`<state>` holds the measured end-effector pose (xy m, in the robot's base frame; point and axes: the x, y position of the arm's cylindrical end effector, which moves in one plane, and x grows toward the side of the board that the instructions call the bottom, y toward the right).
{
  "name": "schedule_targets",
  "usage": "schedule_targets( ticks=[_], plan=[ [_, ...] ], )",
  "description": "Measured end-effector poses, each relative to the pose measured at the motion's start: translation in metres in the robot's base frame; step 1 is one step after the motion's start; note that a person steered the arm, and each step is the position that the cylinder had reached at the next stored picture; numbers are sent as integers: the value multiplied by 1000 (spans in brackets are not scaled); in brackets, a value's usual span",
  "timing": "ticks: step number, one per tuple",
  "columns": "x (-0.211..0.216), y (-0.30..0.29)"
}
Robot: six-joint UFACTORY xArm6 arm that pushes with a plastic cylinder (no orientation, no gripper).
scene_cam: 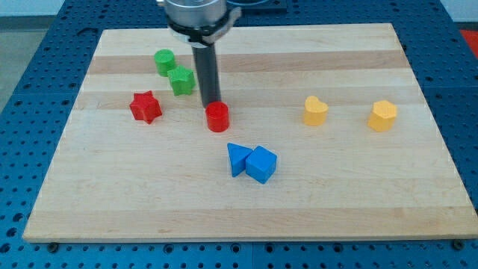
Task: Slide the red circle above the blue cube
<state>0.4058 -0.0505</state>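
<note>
Because the rod is planted at the upper-left edge of the red circle (217, 117), the coming move is seen to turn on one relation: the circle lies just below and slightly to the view's right of my tip (209, 105), touching it or very nearly so; the exact contact is hidden by the circle's own top; no jaws are carried, so the end effector is simply a bare rod clamped on nothing.

The blue cube (261, 164) is found lower on the board (418, 217) and further to the view's right, with a blue triangular block (238, 158) pressed against its left side; the red circle is already placed nearer the view's top than the cube, but well to its left, so the task is judged as partly met in height and unmet sideways.

A push toward the view's right is therefore called for, and for that the tip is better set squarely on the circle's left flank; from the present upper-left contact the circle is likely to be driven down and right, toward the blue pair; being round, it may also slip off the rod.

A red star (146, 107), a green cylinder (164, 60) and a green star-like block (181, 80) are left at the view's left; a yellow heart (315, 110) and a yellow hexagon (383, 115) are kept well apart at the right.
</note>
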Motion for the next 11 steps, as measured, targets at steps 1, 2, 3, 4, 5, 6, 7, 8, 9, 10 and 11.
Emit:
schedule_targets(
  ticks=[1, 2, 3, 4, 5, 6, 7, 8, 9, 10, 11],
  plan=[
    [21, 22],
    [36, 39],
    [50, 59],
    [69, 70],
    [65, 72],
    [44, 53],
    [32, 14],
    [40, 4],
    [58, 17],
    [57, 5],
    [38, -45]
  ],
)
